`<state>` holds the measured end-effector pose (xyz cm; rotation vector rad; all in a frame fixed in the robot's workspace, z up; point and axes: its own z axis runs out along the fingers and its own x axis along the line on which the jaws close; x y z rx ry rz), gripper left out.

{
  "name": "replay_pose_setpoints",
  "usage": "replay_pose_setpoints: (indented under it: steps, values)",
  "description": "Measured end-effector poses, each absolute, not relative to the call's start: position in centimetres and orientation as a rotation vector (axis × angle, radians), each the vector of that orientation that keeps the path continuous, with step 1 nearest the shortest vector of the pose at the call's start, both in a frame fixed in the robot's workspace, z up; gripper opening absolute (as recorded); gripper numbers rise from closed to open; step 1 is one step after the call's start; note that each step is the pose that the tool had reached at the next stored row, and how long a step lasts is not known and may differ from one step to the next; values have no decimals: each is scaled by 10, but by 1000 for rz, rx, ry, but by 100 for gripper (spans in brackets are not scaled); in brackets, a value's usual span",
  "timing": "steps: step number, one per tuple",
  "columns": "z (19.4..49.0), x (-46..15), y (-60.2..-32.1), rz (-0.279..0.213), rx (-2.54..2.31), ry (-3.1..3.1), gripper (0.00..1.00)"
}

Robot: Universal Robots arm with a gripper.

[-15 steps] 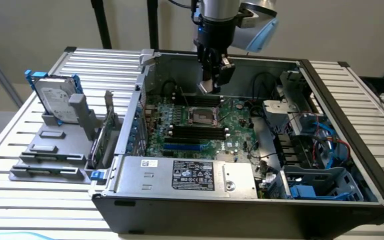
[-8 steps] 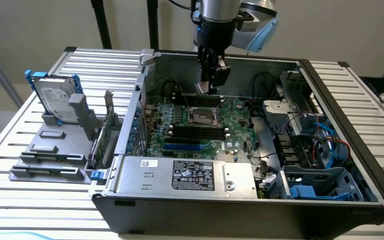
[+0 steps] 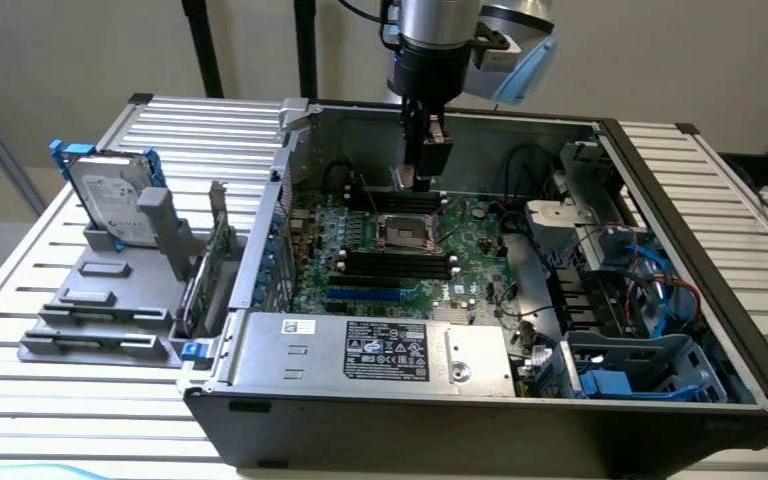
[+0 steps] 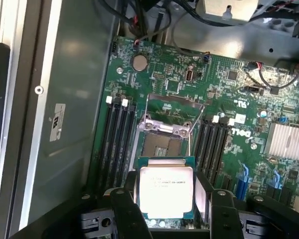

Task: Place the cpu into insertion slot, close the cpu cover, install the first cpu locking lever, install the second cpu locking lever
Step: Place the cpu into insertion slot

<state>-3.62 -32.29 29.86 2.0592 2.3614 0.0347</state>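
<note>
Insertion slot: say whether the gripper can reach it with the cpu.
Probably yes: the cpu cover stands raised, the insertion slot is bare, and nothing sits between it and the cpu in the gripper.

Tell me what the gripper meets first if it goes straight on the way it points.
Probably the insertion slot: the gripper, holding the cpu, points down at the board, and the open slot lies about in line. Depth is unclear.
</note>
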Motion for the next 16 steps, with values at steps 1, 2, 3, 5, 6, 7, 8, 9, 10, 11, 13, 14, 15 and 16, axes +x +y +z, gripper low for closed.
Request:
replay_pose_setpoints:
  steps: [1,2,3,5,6,7,8,9,10,11,13,14,15,16]
  values:
    - [298,-36,-323,35,2080,2343,54]
    - [297,-36,-323,34,2101,2324,54]
    - [297,-36,-323,34,2122,2305,54]
    - [295,-36,-323,34,2163,2266,54]
    - [294,-36,-323,33,2185,2245,54]
    - [292,-36,-323,32,2205,2225,54]
    - [291,-36,-323,32,2223,2207,54]
    - [289,-36,-323,32,2239,2191,54]
    - [287,-36,-323,31,2250,2179,54]
    - [285,-36,-323,31,2257,2173,54]
    - [282,-33,-323,29,2263,2168,54]
    - [280,-32,-323,28,2264,2168,54]
    - [278,-31,-323,27,2265,2169,54]
    - [276,-30,-323,25,2265,2170,54]
